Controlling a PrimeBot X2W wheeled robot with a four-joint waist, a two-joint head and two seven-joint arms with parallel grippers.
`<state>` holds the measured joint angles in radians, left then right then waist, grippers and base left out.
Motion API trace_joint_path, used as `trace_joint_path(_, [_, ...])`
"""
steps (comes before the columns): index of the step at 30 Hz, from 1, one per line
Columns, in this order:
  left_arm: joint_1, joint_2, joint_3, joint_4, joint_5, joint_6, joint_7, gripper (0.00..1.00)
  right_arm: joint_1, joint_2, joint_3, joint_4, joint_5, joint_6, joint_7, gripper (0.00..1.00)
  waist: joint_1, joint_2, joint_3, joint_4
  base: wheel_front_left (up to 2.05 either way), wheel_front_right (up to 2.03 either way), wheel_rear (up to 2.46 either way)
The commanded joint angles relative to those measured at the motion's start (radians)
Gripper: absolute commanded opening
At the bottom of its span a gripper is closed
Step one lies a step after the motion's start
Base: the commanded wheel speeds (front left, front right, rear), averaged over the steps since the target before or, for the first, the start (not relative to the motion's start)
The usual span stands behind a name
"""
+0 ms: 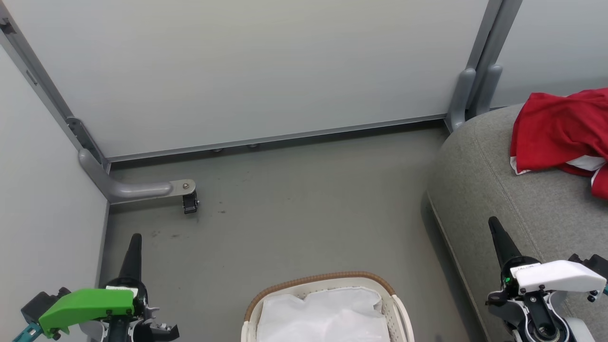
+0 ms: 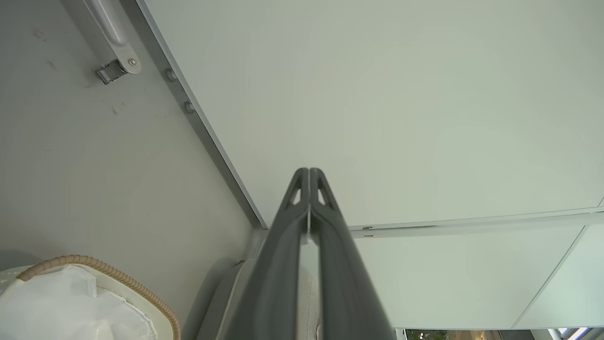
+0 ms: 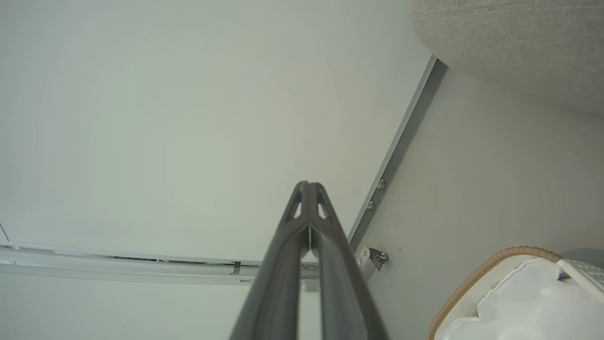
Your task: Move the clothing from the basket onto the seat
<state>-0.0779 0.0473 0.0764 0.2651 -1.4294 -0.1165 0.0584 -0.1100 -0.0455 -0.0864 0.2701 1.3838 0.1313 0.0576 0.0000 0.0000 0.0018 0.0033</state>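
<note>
The red clothing (image 1: 563,133) with white trim lies crumpled on the grey seat (image 1: 513,199) at the right edge of the head view. The cream basket (image 1: 327,280) with its brown woven rim stands on the floor at bottom centre, holding a white cloth liner (image 1: 323,316). My left gripper (image 1: 135,240) is shut at the lower left, well left of the basket. My right gripper (image 1: 494,223) is shut over the seat's front, below the clothing. Both wrist views show the fingers pressed together, the left gripper (image 2: 309,172) and the right gripper (image 3: 309,185) with nothing held. The basket rim (image 2: 108,271) (image 3: 476,276) shows in each.
Pale partition panels (image 1: 247,71) close the back and left. A grey metal foot with a caster (image 1: 190,202) sticks out onto the floor at the left. Bare grey floor (image 1: 304,204) lies between the panels, basket and seat.
</note>
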Motion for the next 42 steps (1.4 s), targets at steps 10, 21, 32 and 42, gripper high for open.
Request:
trace_joint_path(10, [-0.03,0.005,0.018,-0.013,-0.075,-0.01,0.023,0.0,0.001,-0.006,-0.014,-0.017,0.094,-0.001,0.025,0.0,0.0,0.0,0.0,-0.001,0.0,0.0,0.0])
trace_joint_path(21, [-0.035,0.005,0.032,-0.019,-0.14,-0.015,0.045,0.0,0.002,-0.007,-0.023,-0.023,0.175,-0.001,0.046,0.0,0.0,0.0,0.001,-0.002,0.0,0.0,0.0])
trace_joint_path(32, [-0.036,0.005,0.04,-0.021,-0.185,-0.017,0.06,0.0,0.004,-0.007,-0.03,-0.028,0.231,-0.001,0.06,0.0,0.0,0.0,0.001,-0.003,0.0,0.0,0.0])
trace_joint_path(42, [-0.036,0.005,0.04,-0.021,-0.185,-0.017,0.06,0.0,0.004,-0.007,-0.03,-0.028,0.231,-0.001,0.06,0.0,0.0,0.0,0.001,-0.003,0.0,0.0,0.0])
